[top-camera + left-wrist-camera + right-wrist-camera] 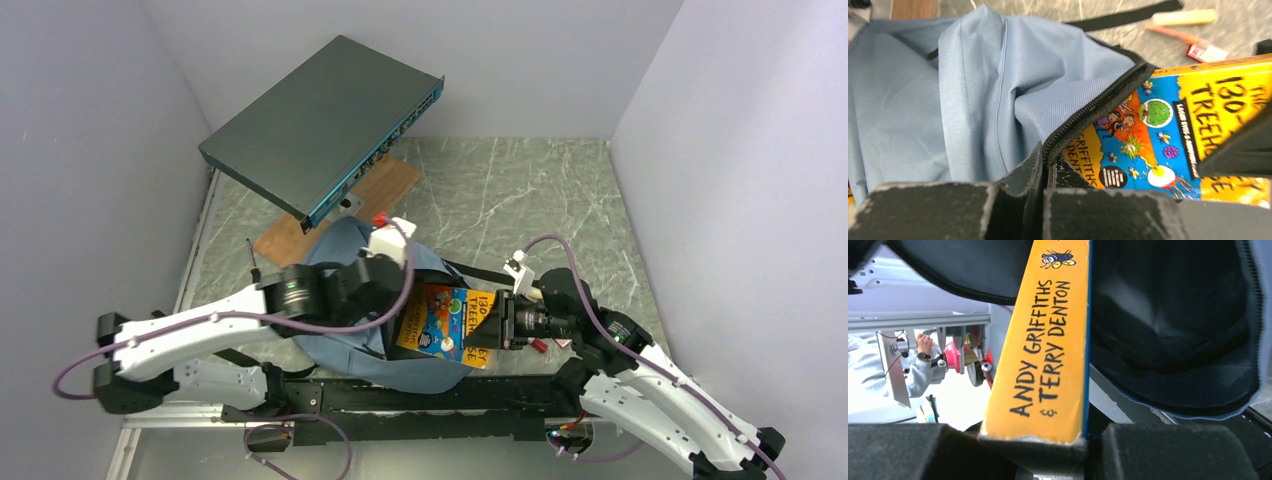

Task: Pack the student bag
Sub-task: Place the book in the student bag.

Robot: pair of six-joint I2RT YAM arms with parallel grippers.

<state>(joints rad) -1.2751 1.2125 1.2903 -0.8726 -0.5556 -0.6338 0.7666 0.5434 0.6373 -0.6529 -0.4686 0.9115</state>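
Student bag being packed: the blue-grey bag (335, 255) lies at the centre of the overhead frame on a green marbled table (520, 190), just above the two arms' bases, its black-zippered mouth facing the right of the frame. The left gripper (1044, 172), fingers together, is clamped on the zipper edge of that mouth, at the bottom centre of its wrist view. The right gripper (1045, 440) is clamped on the spine of a yellow and blue book (445, 325), which sits partly inside the mouth, its right end sticking out toward the right arm. In the right wrist view the yellow spine runs up the middle, with the bag's dark inside to its right. A dark metal box (320, 125) fills the upper left of the overhead frame, over a wooden board (375, 190). A yellow stick (1183, 17) lies on the table at the upper right of the left wrist view
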